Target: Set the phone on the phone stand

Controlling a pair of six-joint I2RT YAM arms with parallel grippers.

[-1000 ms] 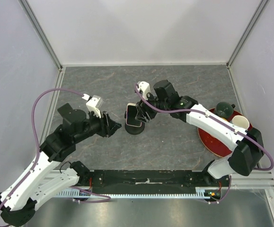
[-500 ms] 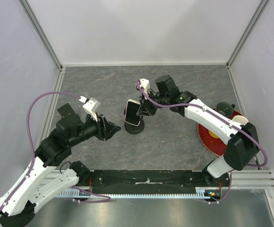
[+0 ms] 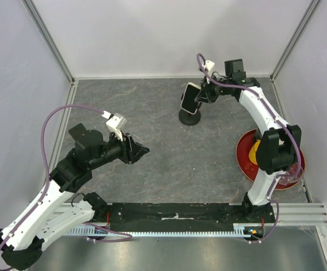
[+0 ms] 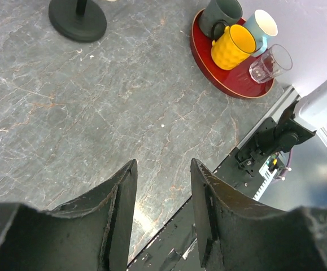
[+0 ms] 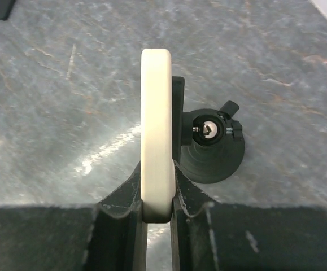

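Observation:
The phone [image 3: 191,97] has a cream case and stands on edge, tilted, in the far middle of the table. My right gripper [image 3: 204,96] is shut on it. In the right wrist view the phone [image 5: 156,130] shows edge-on between my fingers, its back against the black plate of the phone stand [image 5: 210,145]. The stand's round black base [image 3: 190,118] sits on the table below the phone and also shows in the left wrist view [image 4: 77,20]. My left gripper [image 3: 143,150] is open and empty over the table at the near left; its jaws [image 4: 163,214] stand well apart.
A red tray [image 4: 231,86] at the right holds a dark mug [image 4: 219,14], a yellow mug [image 4: 234,46], a light blue cup [image 4: 261,25] and a clear glass [image 4: 269,62]. In the top view the right arm partly covers the tray [image 3: 248,161]. White walls surround the table.
My right gripper has moved far and to the right with the phone. The stand's base has moved along with it. My left gripper has shifted slightly right and stays open.

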